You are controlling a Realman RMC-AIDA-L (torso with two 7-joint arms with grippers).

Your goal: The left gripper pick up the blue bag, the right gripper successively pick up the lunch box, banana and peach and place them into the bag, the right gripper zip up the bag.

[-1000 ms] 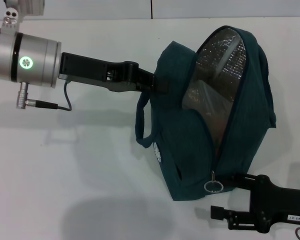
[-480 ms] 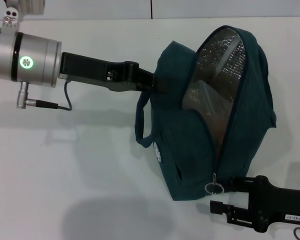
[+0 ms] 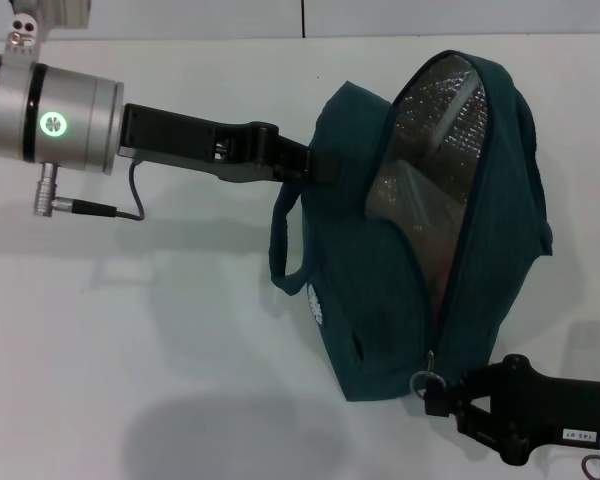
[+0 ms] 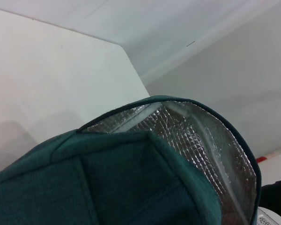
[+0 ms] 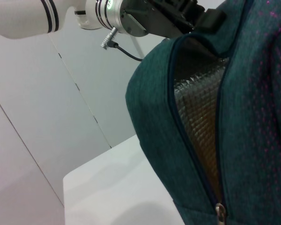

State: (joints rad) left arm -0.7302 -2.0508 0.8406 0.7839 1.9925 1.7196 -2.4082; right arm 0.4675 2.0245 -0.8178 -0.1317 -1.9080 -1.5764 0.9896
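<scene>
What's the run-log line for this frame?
stage: zipping | left gripper: holding bag | right gripper: at zip pull | zip: open

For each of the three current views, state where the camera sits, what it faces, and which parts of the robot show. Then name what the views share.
Head view: on the robot's head, looking down at the white table; shows the left tool at the blue bag and the right tool at the zipper pull.
Left wrist view: on the left wrist, facing the bag's silver lining; no robot parts.
Right wrist view: on the right wrist, facing the zipper; shows the left arm.
Shared: the open bag.
</scene>
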